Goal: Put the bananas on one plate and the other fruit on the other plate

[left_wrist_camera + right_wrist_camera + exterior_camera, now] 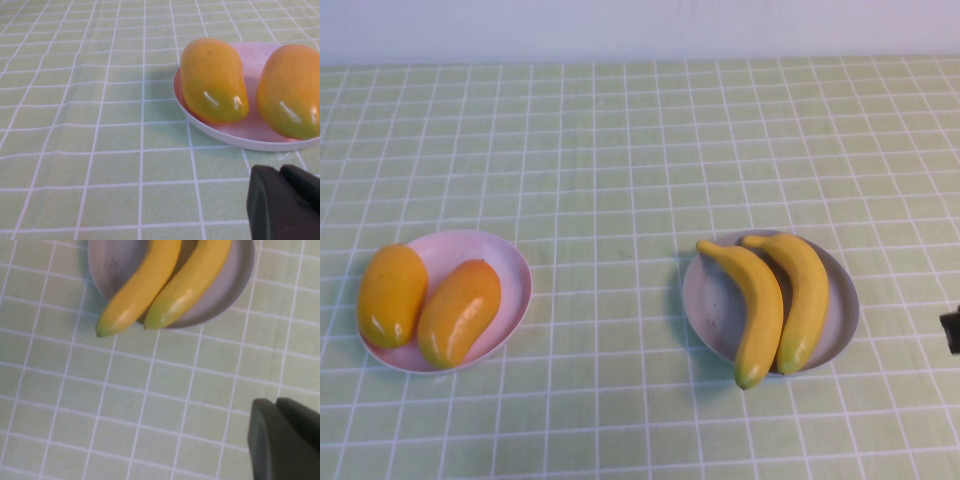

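R gripper (952, 330) maybe table edge, bananas (775, 300) near, L gripper (285, 202) by mangoes (212, 80)

no readable text, labels or numbers

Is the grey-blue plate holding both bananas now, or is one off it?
Both bananas lie on the grey-blue plate, tips overhanging its near rim. Left tool and right tool hold nothing.
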Available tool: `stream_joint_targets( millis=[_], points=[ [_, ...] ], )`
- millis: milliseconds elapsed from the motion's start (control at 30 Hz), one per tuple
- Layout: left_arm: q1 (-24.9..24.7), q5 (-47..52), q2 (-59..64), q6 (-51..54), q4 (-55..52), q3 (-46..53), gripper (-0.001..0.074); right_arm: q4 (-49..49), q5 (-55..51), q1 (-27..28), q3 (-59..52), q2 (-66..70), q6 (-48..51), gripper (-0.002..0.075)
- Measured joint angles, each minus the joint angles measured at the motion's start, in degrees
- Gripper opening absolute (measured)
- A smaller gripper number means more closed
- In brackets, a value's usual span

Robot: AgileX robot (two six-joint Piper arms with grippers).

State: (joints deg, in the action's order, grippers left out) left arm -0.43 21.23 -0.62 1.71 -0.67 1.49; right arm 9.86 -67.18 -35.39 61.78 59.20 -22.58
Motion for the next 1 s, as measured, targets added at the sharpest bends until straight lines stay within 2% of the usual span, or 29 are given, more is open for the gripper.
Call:
stream_joint_targets(
  millis=[167,300,400,533,633,800,1000],
  points=[
    [0.0,0.0,0.0,0.0,0.0,0.0,0.0004,-1.88,-2.95,0.0,-2.73,-2.98,0.61,-0.0015],
    [0.0,0.0,0.0,0.0,0.0,0.0,0.0004,-1.88,-1.18,0.0,-5.34,-3.73,4.81,-0.0015],
    [0.0,0.0,0.0,0.0,0.0,0.0,0.0004,-2.09,4.32,0.0,-8.83,-3.71,5.34,-0.0015],
    [0.0,0.0,0.0,0.0,0.0,0.0,0.0004,-2.36,19.22,0.69,-16.5,-4.32,5.22,-0.0015],
    [0.0,0.0,0.0,0.0,0.0,0.0,0.0004,-2.33,33.63,5.1,-25.11,-7.17,5.12,-0.0015],
    [0.0,0.0,0.0,0.0,0.0,0.0,0.0004,-0.08,57.39,17.29,-44.19,-17.59,5.01,-0.0015],
    [0.0,0.0,0.0,0.0,0.0,0.0,0.0004,0.66,65.81,27.59,-58.88,-32.95,4.93,-0.0015]
  ],
)
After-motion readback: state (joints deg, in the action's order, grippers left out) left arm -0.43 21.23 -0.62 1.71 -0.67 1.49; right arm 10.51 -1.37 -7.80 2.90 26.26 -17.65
